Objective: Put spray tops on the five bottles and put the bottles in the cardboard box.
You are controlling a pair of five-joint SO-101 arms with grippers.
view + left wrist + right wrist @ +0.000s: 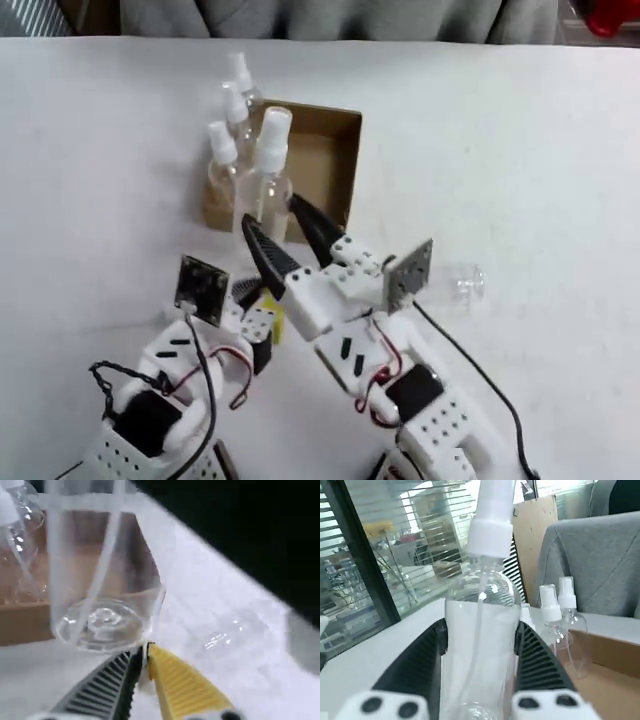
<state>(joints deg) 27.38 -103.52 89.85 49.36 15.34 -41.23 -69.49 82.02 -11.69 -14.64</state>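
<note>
Nearest us, the left pincer [145, 652] has its grey and yellow fingers pressed together with nothing between them, and its tip sits just under the base of a clear held bottle [100, 580]. Just beyond it, the right pincer [292, 240] has its two black fingers clamped on either side of that bottle and holds it upright at the near wall of the cardboard box [330, 165]. A white spray top [275, 125] sits on the bottle's neck, and we can see its thin tube running down inside. Farther back, three capped bottles [225, 150] stand close together along the left side of the box, each with a white top. Off to the right, well apart from the box, a lying bottle [465, 280] rests on its side on the white table [520, 150].
</note>
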